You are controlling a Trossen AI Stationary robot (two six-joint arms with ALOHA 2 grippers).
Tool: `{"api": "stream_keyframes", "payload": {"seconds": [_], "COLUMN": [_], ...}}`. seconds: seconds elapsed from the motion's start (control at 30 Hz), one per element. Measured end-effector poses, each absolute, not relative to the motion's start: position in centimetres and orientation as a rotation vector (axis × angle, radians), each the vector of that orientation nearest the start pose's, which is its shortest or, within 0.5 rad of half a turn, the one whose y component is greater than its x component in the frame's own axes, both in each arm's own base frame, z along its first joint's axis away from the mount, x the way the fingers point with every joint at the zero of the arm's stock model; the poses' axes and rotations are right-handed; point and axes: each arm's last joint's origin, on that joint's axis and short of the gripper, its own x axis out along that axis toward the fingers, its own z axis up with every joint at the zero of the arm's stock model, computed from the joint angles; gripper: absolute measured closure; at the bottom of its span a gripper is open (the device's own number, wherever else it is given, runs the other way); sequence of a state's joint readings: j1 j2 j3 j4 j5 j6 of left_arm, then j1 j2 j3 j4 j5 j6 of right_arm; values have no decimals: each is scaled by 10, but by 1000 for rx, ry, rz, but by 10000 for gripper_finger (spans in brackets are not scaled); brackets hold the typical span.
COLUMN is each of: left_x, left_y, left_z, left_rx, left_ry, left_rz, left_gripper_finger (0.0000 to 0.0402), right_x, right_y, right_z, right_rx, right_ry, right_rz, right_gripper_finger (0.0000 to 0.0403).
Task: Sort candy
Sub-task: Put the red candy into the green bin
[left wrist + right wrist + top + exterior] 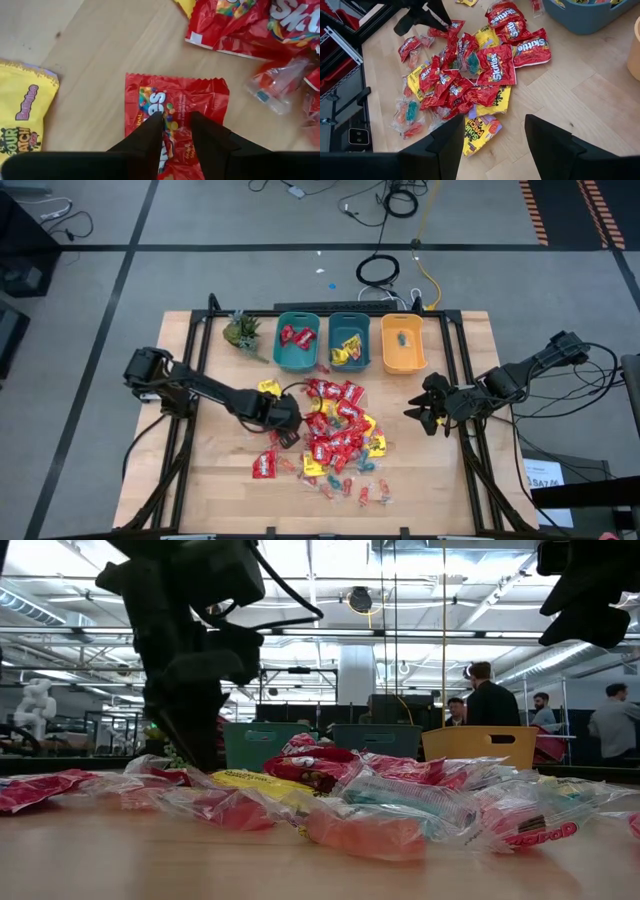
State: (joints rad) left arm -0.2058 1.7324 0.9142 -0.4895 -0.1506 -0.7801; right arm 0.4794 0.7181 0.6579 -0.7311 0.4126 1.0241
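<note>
The left pincer (172, 131) is closing over the near end of a flat red crinkled foil candy packet (175, 107), its fingers still a little apart over the wrapper. The packet is lying directly ahead of the fingers, long axis in line with them, at the left edge of the candy pile (335, 435) in the high view's centre. The right pincer (490, 142) is hanging released at centre right, well apart. The pale wooden surface (220, 470) is carrying three bins (349, 342) at upper centre; beyond, people are standing in the room.
</note>
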Motion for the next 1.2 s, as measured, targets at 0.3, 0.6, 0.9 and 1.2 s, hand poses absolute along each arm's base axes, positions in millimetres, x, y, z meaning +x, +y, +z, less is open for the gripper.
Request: {"api": "stream_keyframes", "payload": {"seconds": [0.3, 0.6, 0.9, 1.2], "left_x": [293, 294, 295, 301], "left_y": [-56, -56, -56, -58], "left_z": [134, 164, 165, 168], "left_rx": [-430, -413, -417, -530], "left_ry": [1240, 1222, 1212, 1156], "left_rz": [450, 436, 431, 419], "left_gripper_finger": [396, 399, 388, 310], "right_x": [126, 126, 125, 125], "right_y": [52, 52, 52, 52], "right_z": [255, 255, 255, 255], "right_rx": [639, 637, 636, 635], "right_ry": [662, 664, 666, 666], "right_rz": [-299, -300, -301, -301], "right_gripper_finger": [204, 204, 204, 204]}}
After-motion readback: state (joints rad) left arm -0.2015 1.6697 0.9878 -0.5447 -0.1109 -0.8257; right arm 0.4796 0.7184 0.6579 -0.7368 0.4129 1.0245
